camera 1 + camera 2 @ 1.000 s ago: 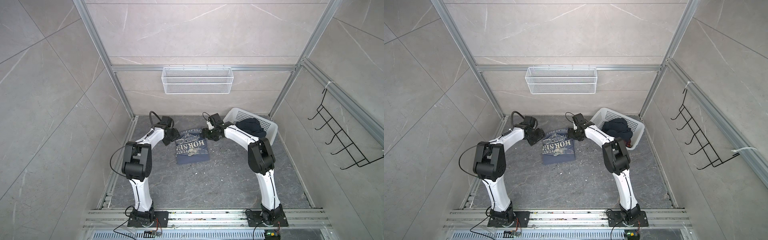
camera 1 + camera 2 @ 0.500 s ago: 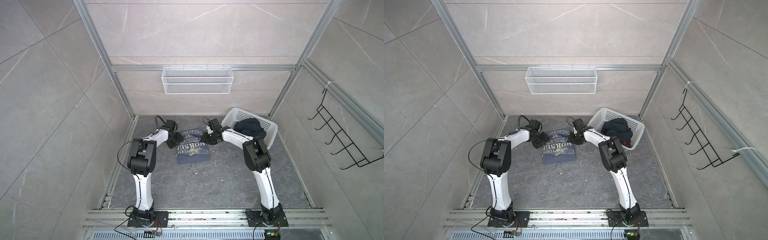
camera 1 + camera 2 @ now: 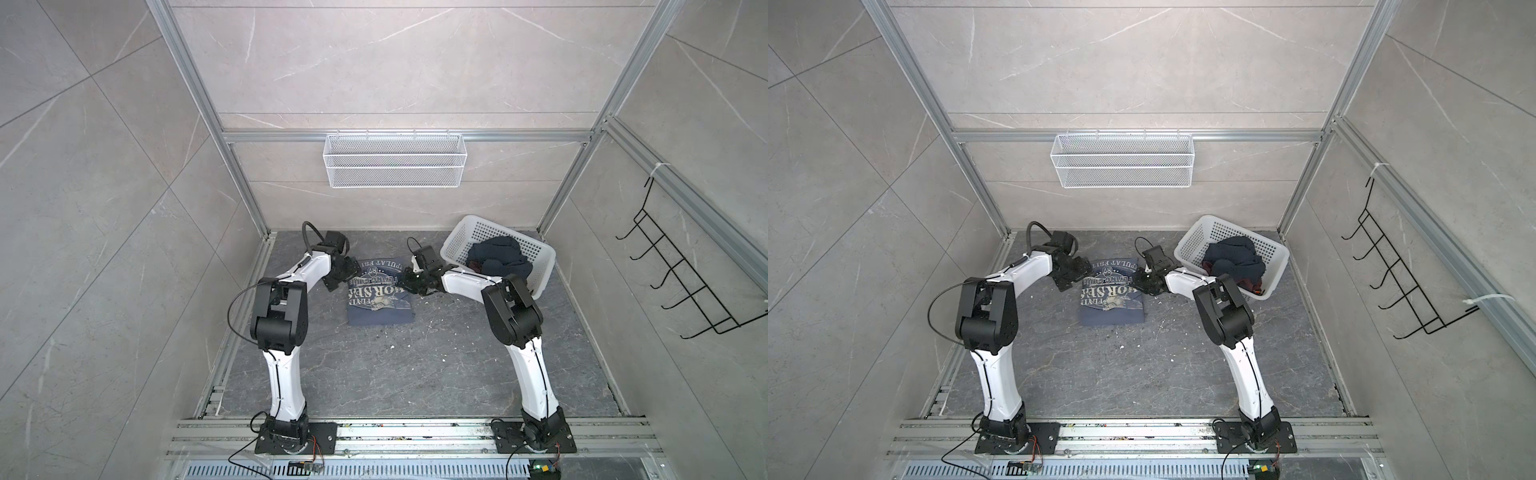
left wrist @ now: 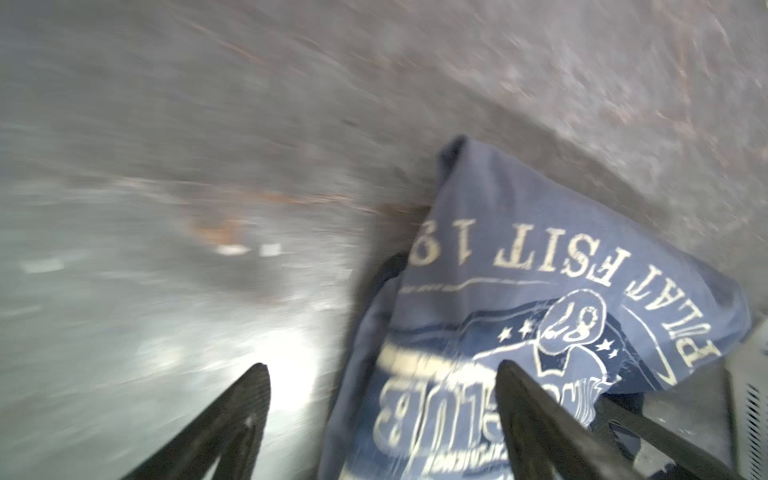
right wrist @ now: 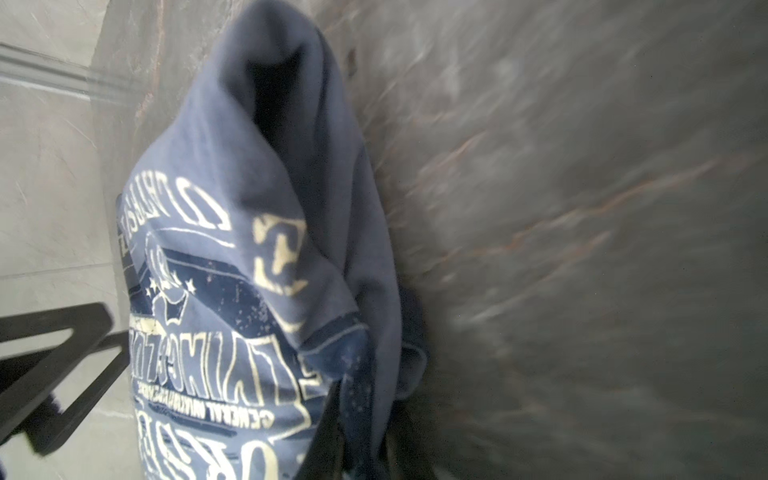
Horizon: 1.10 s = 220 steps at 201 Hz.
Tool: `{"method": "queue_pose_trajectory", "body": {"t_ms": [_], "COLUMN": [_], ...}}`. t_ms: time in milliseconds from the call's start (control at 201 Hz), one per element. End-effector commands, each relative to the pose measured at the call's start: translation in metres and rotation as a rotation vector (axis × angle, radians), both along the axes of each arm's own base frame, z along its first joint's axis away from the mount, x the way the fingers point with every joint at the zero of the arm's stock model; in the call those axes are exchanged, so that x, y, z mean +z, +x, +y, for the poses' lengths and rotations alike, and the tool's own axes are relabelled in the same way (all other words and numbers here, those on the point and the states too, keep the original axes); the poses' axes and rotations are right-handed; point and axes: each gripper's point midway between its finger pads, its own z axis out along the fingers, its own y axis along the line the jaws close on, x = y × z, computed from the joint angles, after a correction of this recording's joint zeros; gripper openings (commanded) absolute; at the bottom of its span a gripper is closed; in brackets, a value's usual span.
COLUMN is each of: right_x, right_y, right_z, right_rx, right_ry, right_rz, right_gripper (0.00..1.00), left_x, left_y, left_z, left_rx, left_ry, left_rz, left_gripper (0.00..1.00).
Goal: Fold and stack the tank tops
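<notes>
**Tank tops: one clamped at an edge, one heaped apart**

The slate-blue cloth tank top with white lettering [image 3: 380,305] [image 3: 1112,302] lies partly folded on the dark grey marbled surface [image 3: 415,374] [image 3: 1142,374]. In both top views it sits toward 12 o'clock from the surface's middle, with its print facing up. The dark navy cloth tank top [image 3: 496,257] [image 3: 1233,255] is crumpled inside the white perforated plastic basket [image 3: 467,232] [image 3: 1204,232]. The basket stands at about 2 o'clock on the surface, near the slate-blue tank top but not touching it.

The left claw [image 3: 344,275] [image 3: 1077,272] [image 4: 382,372] is at the 10 o'clock edge of the slate-blue tank top. In the left wrist view its black fingers [image 4: 249,399] stand wide apart astride the cloth's edge. One finger is over bare surface and the other over the print.

The right claw [image 3: 409,284] [image 3: 1144,284] [image 5: 361,436] is at the same top's 2 o'clock edge. In the right wrist view its jaws are together on a bunched fold of the slate-blue cloth. From there the cloth rises in a soft ridge off the surface. Both wrist views are blurred.
</notes>
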Motion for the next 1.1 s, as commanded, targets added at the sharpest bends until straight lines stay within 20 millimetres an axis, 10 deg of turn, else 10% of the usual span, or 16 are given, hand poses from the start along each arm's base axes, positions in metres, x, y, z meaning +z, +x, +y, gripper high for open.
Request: {"method": "queue_pose_trajectory", "body": {"t_ms": [0,244,473,871,1090], "right_x": [-0.039,-0.034,-0.005,0.049,0.07], "right_y": [-0.03,-0.035,-0.033,-0.058,-0.093], "right_z": [0.018,0.083,0.097,0.02,-0.056], "right_rx": [-0.109,-0.165,-0.142,-0.141,-0.137], "right_ry": [-0.024,0.063,0.119,0.013,-0.053], "right_rz": [0.118,0.129,0.097,-0.021,-0.083], "right_gripper": [0.14,0.14,0.46,0.66,0.67], "left_x": [0.067,0.066,0.027,-0.035,-0.041], "left_y": [-0.03,-0.082,-0.103,-0.079,-0.061], "left_z": [0.047,0.031,0.001,0.0,0.047], "left_rx": [0.104,0.098,0.035,-0.024,-0.073], "left_ry": [0.147,0.069,0.082,0.182,0.406], "left_rz": [-0.062,-0.066,0.037,0.159,0.246], "left_gripper": [0.92,0.93,0.93,0.91,0.92]}}
